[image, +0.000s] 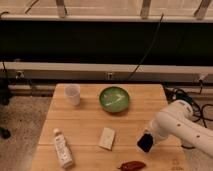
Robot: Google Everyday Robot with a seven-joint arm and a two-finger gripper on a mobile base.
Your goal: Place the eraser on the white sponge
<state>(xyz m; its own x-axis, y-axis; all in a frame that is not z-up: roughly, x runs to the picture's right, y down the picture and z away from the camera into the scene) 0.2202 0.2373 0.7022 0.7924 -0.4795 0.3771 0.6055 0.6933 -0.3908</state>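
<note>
The white sponge (107,138) is a small flat off-white pad lying on the wooden table (90,125), in front of the green bowl. My gripper (146,141) comes in from the right at the end of the white arm (182,125) and sits just right of the sponge, well above the table. A black block at its tip looks like the eraser (145,142), held by the gripper. It is apart from the sponge by a small gap.
A green bowl (114,99) stands at the table's back middle and a white cup (73,94) at the back left. A white bottle (62,148) lies at the front left. A reddish-brown pepper-shaped object (132,165) lies at the front edge, below the gripper.
</note>
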